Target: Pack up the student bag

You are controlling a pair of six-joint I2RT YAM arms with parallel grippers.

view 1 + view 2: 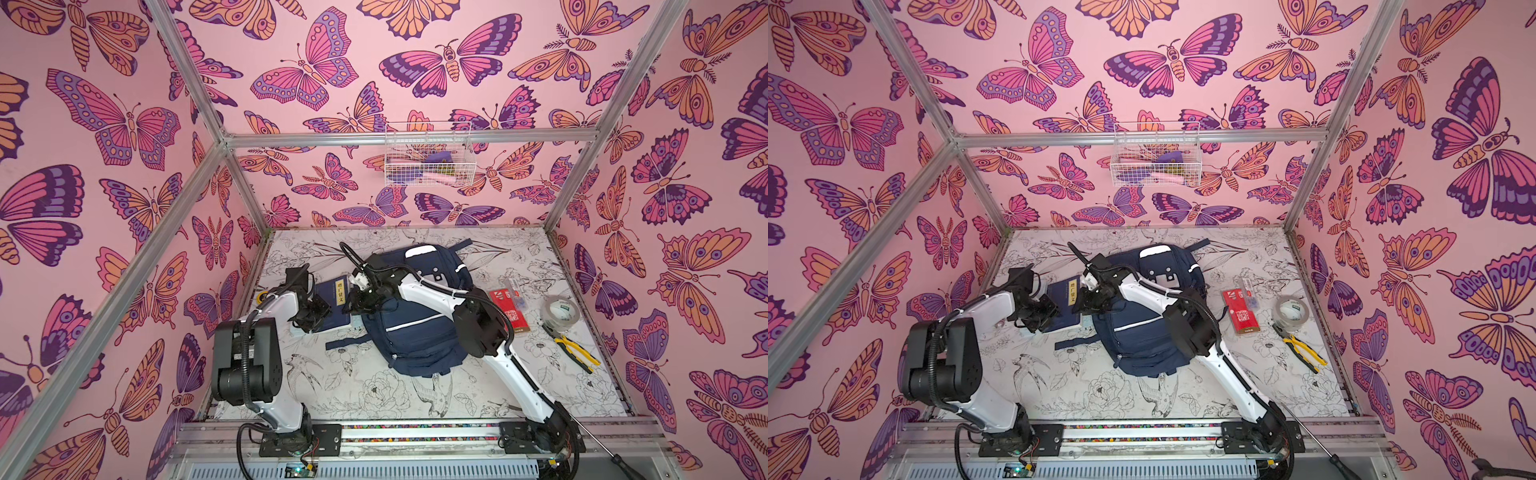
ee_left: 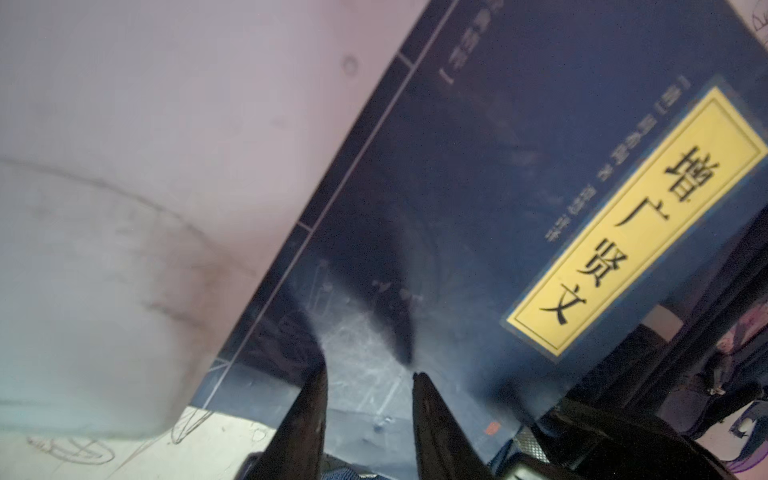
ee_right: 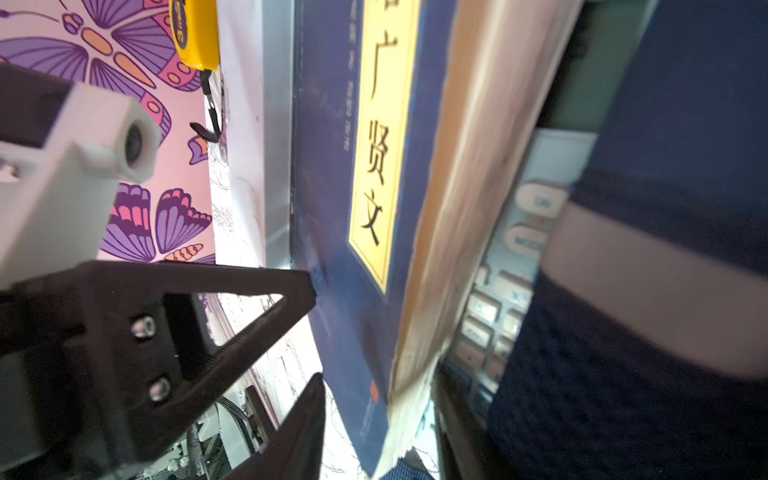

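Observation:
The student bag (image 1: 419, 332) (image 1: 1142, 332), navy with thin white stripes, lies flat in the middle of the table; its fabric also fills one side of the right wrist view (image 3: 665, 395). A navy book (image 1: 331, 286) (image 1: 1064, 291) (image 2: 498, 187) (image 3: 332, 166) with a yellow label lies just left of it. My left gripper (image 1: 321, 316) (image 1: 1045, 316) (image 2: 369, 372) is over the cover, jaws apart, fingertips (image 2: 417, 380) against it and nothing between them. My right gripper (image 1: 351, 306) (image 1: 1080, 307) (image 3: 382, 378) reaches across the bag and straddles the book's corner, one finger on the cover, one behind the pages.
A light blue calculator (image 3: 498, 299) (image 1: 297, 332) lies under the book. A yellow tape measure (image 3: 197, 37) sits by the left wall. Right of the bag are a red pack (image 1: 509, 309), a tape roll (image 1: 560, 312) and pliers (image 1: 575, 351). A wire basket (image 1: 428, 160) hangs on the back wall.

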